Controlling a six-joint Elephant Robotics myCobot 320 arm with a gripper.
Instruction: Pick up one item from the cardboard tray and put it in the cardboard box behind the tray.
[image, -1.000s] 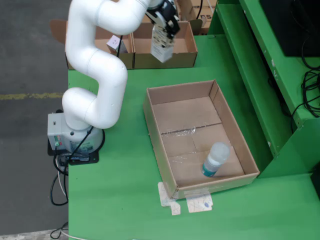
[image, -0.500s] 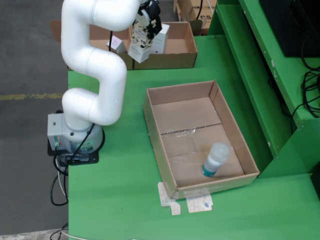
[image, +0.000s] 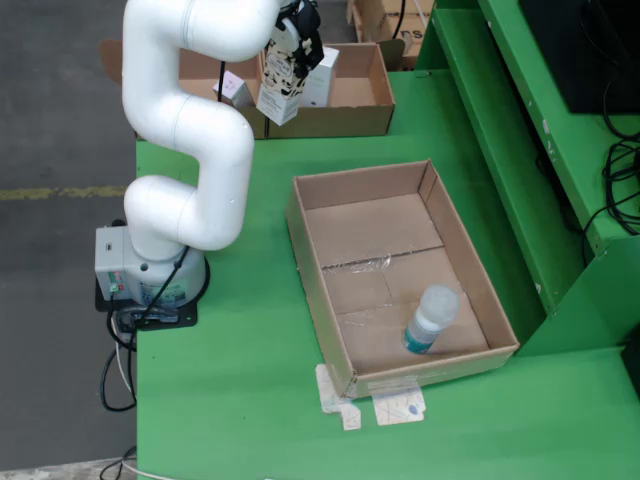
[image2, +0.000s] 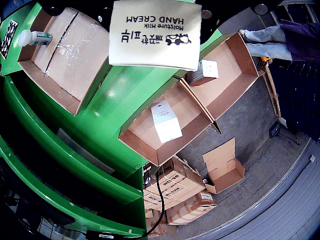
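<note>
My gripper (image: 289, 58) is shut on a cream carton (image: 281, 88) printed "Moisture Milk HAND CREAM" (image2: 155, 32), held in the air at the back of the table. In the fixed view the carton hangs over the wall between two cardboard boxes, the left one (image: 205, 72) and the right one (image: 362, 88). The wide cardboard tray (image: 455, 235) sits mid-table and holds a clear bottle (image: 430, 318) with a teal label near its front right corner. In the wrist view the tray (image2: 60, 60) and the bottle (image2: 34, 36) appear at the upper left. My fingers are hidden there.
A white carton (image: 322, 78) lies in the right back box, also seen from the wrist (image2: 166, 121). A small white box (image: 229, 87) sits in the left back box (image2: 235, 65). The arm's base (image: 150, 275) stands at the table's left edge. A raised green shelf (image: 520, 130) borders the right.
One second ago the carton hung over the right back box. My gripper carried it left to the divider between the two boxes, then held still over the last half second.
</note>
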